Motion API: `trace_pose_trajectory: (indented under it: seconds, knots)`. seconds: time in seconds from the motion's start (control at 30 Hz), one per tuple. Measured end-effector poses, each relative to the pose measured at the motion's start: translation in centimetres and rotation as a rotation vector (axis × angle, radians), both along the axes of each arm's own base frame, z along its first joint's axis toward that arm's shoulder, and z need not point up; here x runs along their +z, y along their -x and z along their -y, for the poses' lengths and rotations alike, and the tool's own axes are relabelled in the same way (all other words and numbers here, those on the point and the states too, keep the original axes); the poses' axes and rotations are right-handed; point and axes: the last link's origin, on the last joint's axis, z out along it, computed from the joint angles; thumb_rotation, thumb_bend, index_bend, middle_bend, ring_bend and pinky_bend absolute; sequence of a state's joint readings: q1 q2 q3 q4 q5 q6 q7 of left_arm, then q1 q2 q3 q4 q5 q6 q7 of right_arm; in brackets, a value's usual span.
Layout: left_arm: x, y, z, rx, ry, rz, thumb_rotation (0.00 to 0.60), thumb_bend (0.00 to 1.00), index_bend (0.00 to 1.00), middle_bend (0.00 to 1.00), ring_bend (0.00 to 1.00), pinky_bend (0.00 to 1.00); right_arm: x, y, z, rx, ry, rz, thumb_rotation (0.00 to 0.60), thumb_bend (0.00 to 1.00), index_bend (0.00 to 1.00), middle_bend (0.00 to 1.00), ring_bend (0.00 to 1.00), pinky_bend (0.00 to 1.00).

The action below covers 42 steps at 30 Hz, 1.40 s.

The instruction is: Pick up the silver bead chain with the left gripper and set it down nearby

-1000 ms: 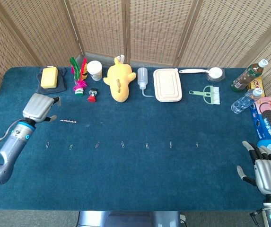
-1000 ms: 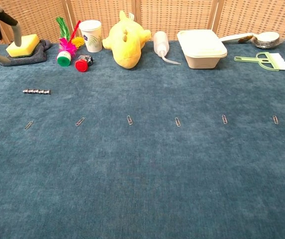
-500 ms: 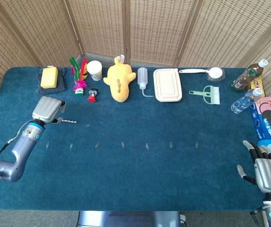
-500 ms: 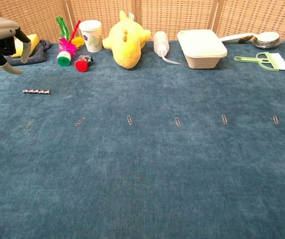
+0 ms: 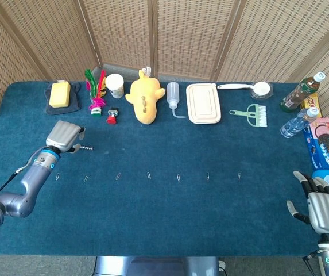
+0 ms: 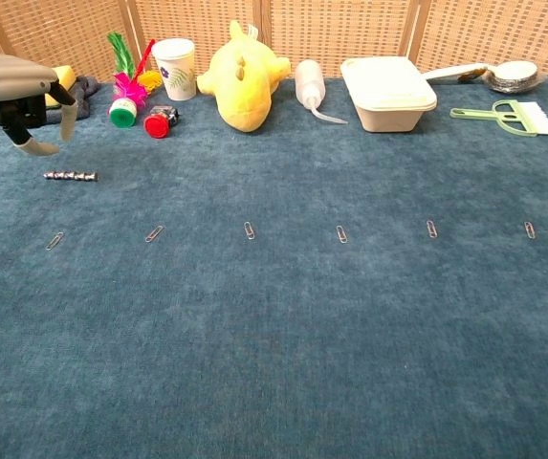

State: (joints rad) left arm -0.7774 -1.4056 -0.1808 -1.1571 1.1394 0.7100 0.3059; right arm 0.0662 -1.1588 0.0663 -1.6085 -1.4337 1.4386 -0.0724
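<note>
One silver bead chain (image 6: pixel 71 176) lies flat on the blue felt-like table cloth (image 6: pixel 283 335): a short straight string of small round metallic beads. We read its long axis as running left-right across the table in both views. The left hand (image 6: pixel 20 91) hovers just above and slightly behind it, grey shell, fingers (image 6: pixel 34 145) spread and curved downward, holding nothing, clear of the beads. A row of wire paper clips (image 6: pixel 249 230) sits nearer the robot. Right hand (image 5: pixel 324 210) hovers over the table's near right corner, fingers apart, empty.
</note>
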Motion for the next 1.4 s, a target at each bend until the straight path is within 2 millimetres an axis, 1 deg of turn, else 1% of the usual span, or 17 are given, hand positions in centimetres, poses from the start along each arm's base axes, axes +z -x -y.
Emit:
trace_pose_trajectory:
  seconds: [0.27, 0.83, 1.1, 1.4]
  knots:
    - [-0.8, -0.3, 0.0, 0.000, 0.013, -0.007, 0.589, 0.58, 0.49, 0.95, 0.98, 0.93, 0.1, 0.1, -0.1, -0.005, 0.004, 0.001, 0.514, 0.38, 0.14, 0.20, 0.22, 0.18]
    - [-3.5, -0.9, -0.2, 0.010, 0.046, -0.023, 0.591, 0.58, 0.50, 0.95, 0.98, 0.93, 0.2, 0.5, -0.4, -0.019, 0.009, 0.006, 0.514, 0.38, 0.14, 0.20, 0.23, 0.18]
    - [-4.2, -0.9, -0.5, 0.024, 0.055, -0.036, 0.589, 0.58, 0.50, 0.95, 0.98, 0.93, 0.4, 0.7, -0.8, -0.030, 0.021, 0.010, 0.512, 0.38, 0.14, 0.20, 0.23, 0.18]
    - [-4.7, -0.8, -0.7, 0.040, 0.060, -0.039, 0.591, 0.58, 0.50, 0.95, 0.98, 0.93, 0.4, 0.8, -1.0, -0.031, 0.026, 0.011, 0.514, 0.38, 0.14, 0.20, 0.23, 0.18]
